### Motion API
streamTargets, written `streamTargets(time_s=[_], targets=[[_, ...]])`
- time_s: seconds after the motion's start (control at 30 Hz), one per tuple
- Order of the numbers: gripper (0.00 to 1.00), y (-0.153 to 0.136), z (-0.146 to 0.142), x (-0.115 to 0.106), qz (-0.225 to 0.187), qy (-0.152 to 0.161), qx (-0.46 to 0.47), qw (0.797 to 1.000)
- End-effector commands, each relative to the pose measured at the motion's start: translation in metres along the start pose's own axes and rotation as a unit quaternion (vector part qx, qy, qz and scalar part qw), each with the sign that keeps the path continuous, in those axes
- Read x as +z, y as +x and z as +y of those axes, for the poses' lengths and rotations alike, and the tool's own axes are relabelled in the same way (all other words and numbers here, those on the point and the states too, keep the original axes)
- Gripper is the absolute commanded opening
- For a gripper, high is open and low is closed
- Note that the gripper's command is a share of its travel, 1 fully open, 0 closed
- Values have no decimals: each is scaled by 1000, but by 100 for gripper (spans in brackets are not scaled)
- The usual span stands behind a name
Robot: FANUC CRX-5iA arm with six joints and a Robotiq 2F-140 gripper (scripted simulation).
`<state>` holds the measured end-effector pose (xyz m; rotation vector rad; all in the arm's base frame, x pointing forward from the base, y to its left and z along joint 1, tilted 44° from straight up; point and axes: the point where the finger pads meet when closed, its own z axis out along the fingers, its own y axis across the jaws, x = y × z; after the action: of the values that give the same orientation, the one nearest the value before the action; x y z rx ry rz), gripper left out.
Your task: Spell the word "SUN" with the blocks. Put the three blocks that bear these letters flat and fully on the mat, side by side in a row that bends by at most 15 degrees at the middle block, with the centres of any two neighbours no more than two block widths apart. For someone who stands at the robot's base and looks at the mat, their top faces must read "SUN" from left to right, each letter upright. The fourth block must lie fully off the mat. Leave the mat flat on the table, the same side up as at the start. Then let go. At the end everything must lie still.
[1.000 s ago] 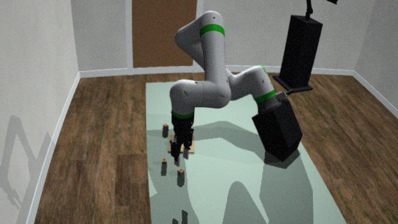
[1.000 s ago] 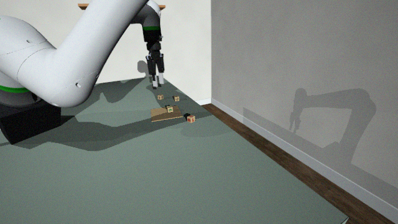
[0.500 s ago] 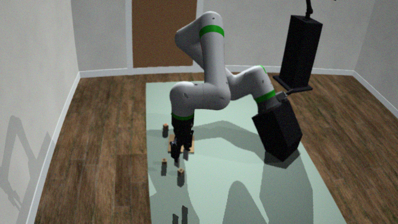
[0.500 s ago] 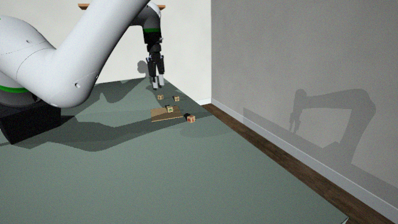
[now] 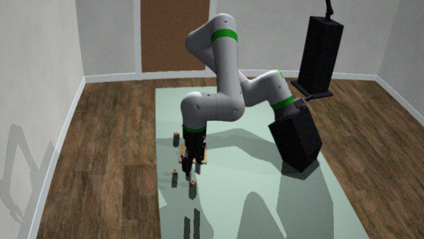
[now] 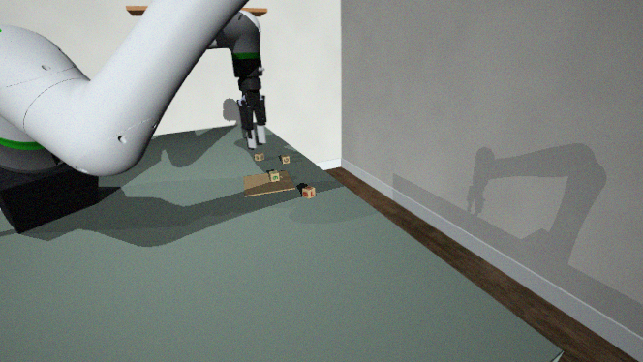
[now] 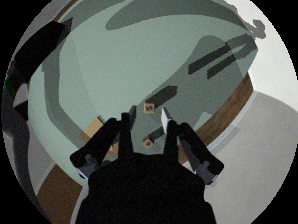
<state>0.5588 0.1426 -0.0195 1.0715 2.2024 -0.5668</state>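
A tan mat point(image 6: 259, 188) point(image 5: 182, 149) lies on the green table cover. A block with a green letter point(image 6: 274, 176) sits on the mat's far right part; the gripper hides it in the top view. A block with a red letter point(image 6: 308, 192) point(image 5: 176, 134) lies off the mat beside its right corner. Two more blocks point(image 6: 260, 157) point(image 6: 285, 159) lie beyond the mat, also seen in the top view point(image 5: 192, 183) point(image 5: 175, 171). My gripper point(image 6: 257, 141) point(image 5: 188, 174) point(image 7: 149, 112) hangs partly open and empty, a little above the left one of these two blocks.
The green cover's edge and the wooden floor run close to the right of the blocks point(image 6: 368, 194). The wall point(image 6: 484, 121) stands beyond it. The black robot base point(image 5: 295, 140) stands on the cover, away from the mat.
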Motion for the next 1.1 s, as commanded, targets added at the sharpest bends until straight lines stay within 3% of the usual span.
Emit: streamTargets(time_s=[0.0,0.43,1.07], targets=[[37,0,0,3,0,0,0,1000],[37,0,0,19,0,0,0,1000],[37,0,0,22,0,0,0,1000]])
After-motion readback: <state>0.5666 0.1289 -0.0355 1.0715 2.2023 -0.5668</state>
